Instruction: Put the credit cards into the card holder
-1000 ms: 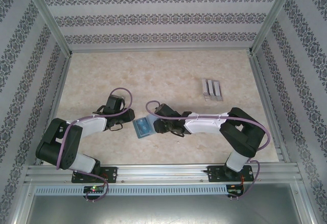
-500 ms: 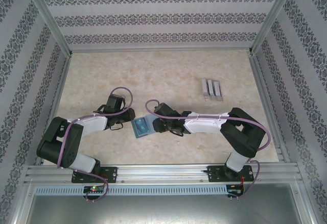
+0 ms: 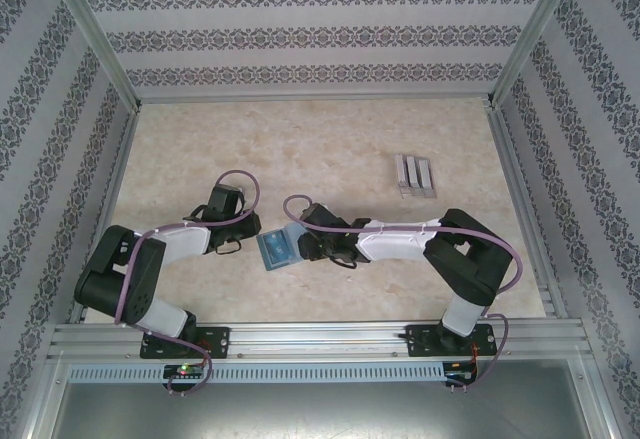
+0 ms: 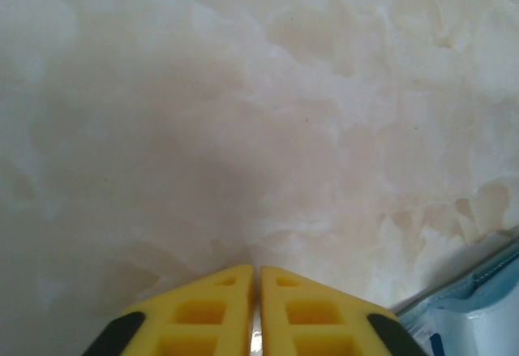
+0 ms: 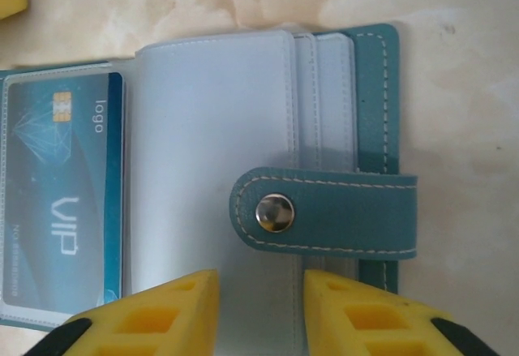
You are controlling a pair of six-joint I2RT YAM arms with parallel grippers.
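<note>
The card holder, a teal wallet, lies open on the table with its pale blue-grey leaves spread and its snap strap folded across them. A blue credit card marked VIP sits in its left clear sleeve. My right gripper stands open over the near edge of the leaves, one yellow finger on each side below the snap. In the top view the card holder lies between my left gripper and my right gripper. My left gripper is shut over bare table, with the card holder's corner just to its right.
A clear three-slot stand sits at the back right of the marble-patterned table. Patterned walls and metal rails close in the table on three sides. Free room lies behind the wallet and to the far left.
My right gripper and forearm have edged a little to the left over the wallet, and the wallet has shifted slightly left with them. My left gripper's jaws have closed.
</note>
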